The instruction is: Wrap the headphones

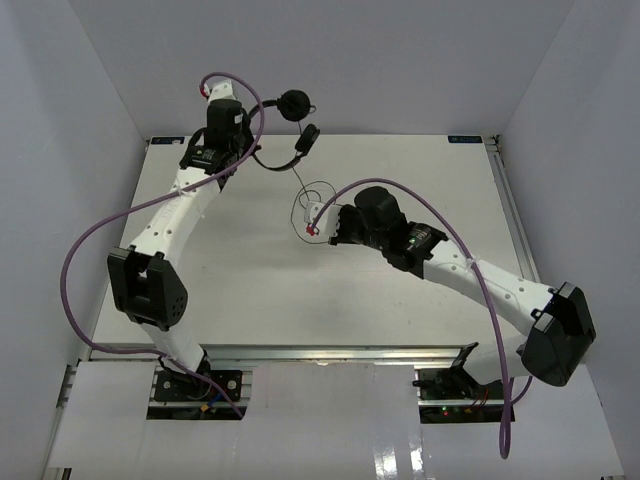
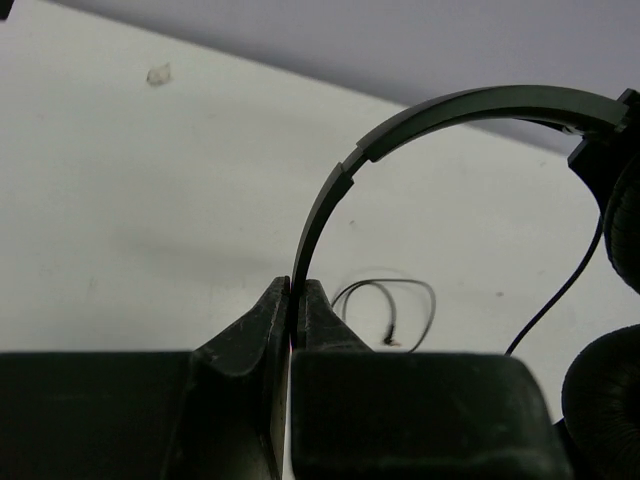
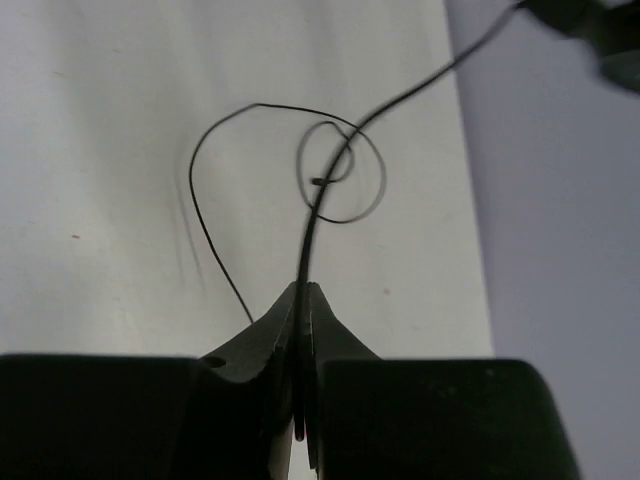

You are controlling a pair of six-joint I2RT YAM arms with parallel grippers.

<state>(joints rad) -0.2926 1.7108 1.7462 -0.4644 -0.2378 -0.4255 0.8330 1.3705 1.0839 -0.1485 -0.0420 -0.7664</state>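
Left gripper (image 2: 291, 292) pinching headband (image 2: 450, 105) of black headphones (image 1: 293, 104) above white table (image 1: 250, 290); right gripper (image 3: 303, 292) clamped on thin cord (image 3: 312, 215), loose end curled in loops.

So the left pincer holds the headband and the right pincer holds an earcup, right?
Not quite. The right wrist view shows the right pincer pinching the thin cord, not an earcup. The left pincer does hold the headband.
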